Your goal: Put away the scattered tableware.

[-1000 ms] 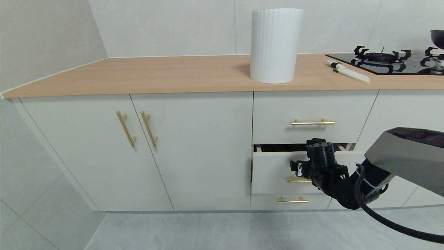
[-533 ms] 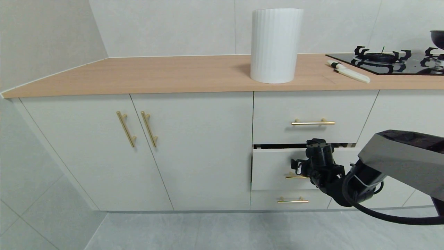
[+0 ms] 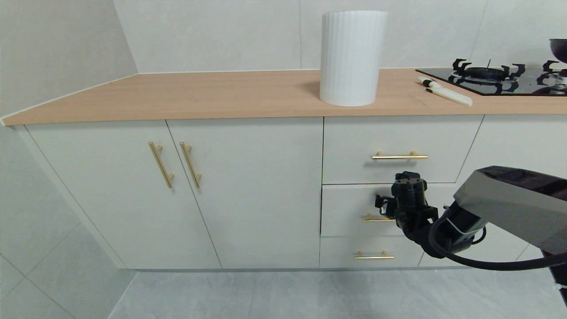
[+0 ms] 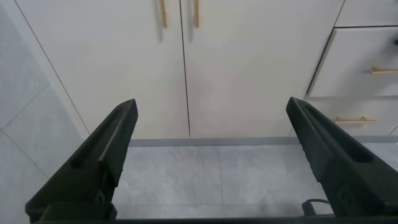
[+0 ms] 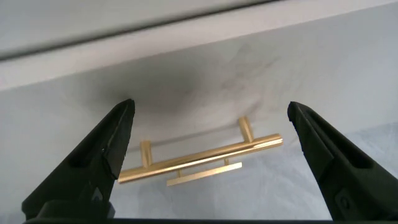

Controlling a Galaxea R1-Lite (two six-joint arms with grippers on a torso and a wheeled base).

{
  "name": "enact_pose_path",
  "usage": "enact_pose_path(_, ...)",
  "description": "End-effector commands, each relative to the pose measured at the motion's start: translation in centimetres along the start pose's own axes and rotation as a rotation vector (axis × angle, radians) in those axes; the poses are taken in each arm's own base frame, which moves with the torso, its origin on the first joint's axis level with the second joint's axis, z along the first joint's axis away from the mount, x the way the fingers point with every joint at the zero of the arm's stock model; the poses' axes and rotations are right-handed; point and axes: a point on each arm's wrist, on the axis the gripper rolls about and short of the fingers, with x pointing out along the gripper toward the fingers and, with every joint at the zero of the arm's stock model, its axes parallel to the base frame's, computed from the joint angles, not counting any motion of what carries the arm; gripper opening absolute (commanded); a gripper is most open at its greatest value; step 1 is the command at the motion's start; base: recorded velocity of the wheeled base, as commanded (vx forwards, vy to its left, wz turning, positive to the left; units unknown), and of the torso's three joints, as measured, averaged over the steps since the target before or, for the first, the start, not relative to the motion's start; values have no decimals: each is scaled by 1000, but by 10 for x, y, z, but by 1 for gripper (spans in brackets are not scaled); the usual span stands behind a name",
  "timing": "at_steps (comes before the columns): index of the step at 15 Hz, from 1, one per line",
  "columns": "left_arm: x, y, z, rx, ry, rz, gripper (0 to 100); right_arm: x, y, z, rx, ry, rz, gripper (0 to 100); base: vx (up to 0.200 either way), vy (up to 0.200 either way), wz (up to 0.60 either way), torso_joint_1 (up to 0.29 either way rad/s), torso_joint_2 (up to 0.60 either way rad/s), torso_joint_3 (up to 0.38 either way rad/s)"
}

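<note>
Right gripper (image 5: 208, 130), spread wide, faces the gold handle (image 5: 200, 160) on the nearly shut middle drawer (image 3: 345, 208).

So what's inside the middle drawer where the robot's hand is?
Nothing inside can be seen, because the middle drawer is nearly shut. Only its pale front and gold handle show, with the open right gripper facing the handle. Whatever is inside is hidden.

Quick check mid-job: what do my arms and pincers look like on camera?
The right arm has a grey angular shell, a black wrist and a looping black cable. The right pincer and left pincer each have two matte black, wedge-shaped fingers.
</note>
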Motion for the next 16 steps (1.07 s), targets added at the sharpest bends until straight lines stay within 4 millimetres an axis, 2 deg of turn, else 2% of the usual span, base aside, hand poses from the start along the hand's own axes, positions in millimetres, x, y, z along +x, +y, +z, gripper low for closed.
enact_pose_path(1, 0, 0, 0, 0, -1, 0, 100, 5, 1, -3, 3, -7, -2, 100, 0, 0, 0, 0, 0, 0)
enact_pose_path(10, 0, 0, 0, 0, 1, 0, 100, 14, -6, 4, 26, -40, -40, 100, 0, 0, 0, 0, 0, 0)
enact_pose_path(16, 0, 0, 0, 0, 1, 0, 100, 8, -8, 6, 22, -39, -46, 100, 0, 0, 0, 0, 0, 0)
